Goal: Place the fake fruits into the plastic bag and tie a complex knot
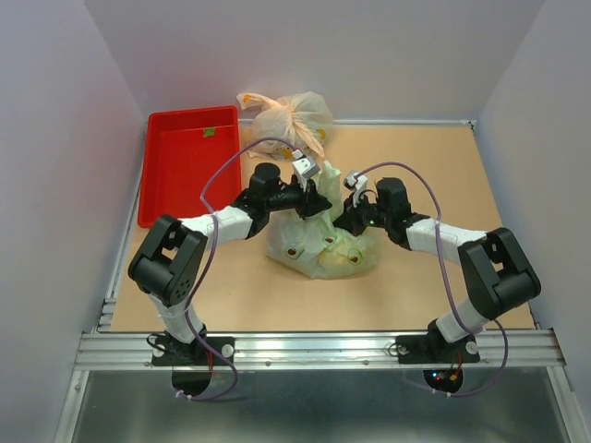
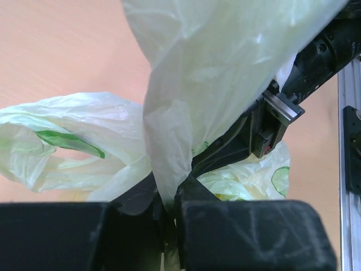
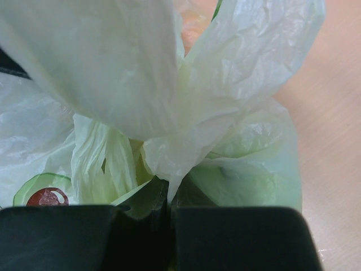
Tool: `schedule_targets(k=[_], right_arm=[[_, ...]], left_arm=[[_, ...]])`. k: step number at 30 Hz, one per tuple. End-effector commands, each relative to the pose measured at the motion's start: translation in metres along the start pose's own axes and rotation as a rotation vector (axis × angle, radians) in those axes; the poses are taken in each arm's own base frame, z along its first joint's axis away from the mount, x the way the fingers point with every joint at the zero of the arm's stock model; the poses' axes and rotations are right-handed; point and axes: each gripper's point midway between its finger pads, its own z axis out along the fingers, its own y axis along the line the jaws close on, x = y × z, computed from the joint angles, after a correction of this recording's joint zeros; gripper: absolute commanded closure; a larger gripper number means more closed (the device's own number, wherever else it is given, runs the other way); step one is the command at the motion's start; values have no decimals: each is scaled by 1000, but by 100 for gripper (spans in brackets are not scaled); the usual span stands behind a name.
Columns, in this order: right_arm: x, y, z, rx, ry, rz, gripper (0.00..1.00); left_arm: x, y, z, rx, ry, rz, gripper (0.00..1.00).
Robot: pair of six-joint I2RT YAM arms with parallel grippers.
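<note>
On the tan bench [image 1: 416,295], the plastic bag [image 1: 319,249] sits mid-surface between my arms. My left tool [image 2: 169,210] is clamped on its upper film; my right tool [image 3: 169,199] is likewise clamped on it.

Pale-green plastic bag [image 1: 314,254] with green-brown spots; red tray [image 1: 185,175]; peach bag [image 1: 282,115]

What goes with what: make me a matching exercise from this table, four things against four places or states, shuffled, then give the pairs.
1. red tray
2. orange bag
3. pale-green bag
4. left gripper

A. shut on the pale-green bag
B. middle of the table
C. far left corner
D. knotted, at the far edge, right of the red tray

Pairs: 1-C, 2-D, 3-B, 4-A.
</note>
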Motion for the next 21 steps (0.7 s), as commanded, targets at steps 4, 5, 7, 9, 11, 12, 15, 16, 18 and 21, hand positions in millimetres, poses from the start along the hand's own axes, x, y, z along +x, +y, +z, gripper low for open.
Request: schedule_targets(k=[4,5,7,9,11,12,15,16,18,21], right_arm=[[-34,-5,-8,63,-61,-69,100],[-38,-6,-11,78,-67,-81,100],[-36,-7,-14,90,-60,-90,100],[-37,-6,-18,94,-58,-115,100],[-34,-5,-20,90,-50,-131,100],[-33,-5,-20,90,-48,-138,100],[-30,-2,-22,76,-38,-152,100],[-29,-1,-22,72,-36,-154,100],[-28,0,-22,65,-34,-154,100],[-28,0,-21,59,-31,-154,100]], left_arm=[[-22,-6,-26,-41,41,134,100],[-25,-5,-31,-48,63,217,100],[-16,-11,-47,-42,144,261,100],[6,-14,-62,-19,263,331,100],[13,-16,-72,2,334,379,100],[17,-17,-75,7,364,400,100],[38,-15,-86,18,501,447,100],[45,-14,-84,35,536,485,100],[48,-14,-78,22,584,519,100],[53,-12,-69,6,653,561,100]])
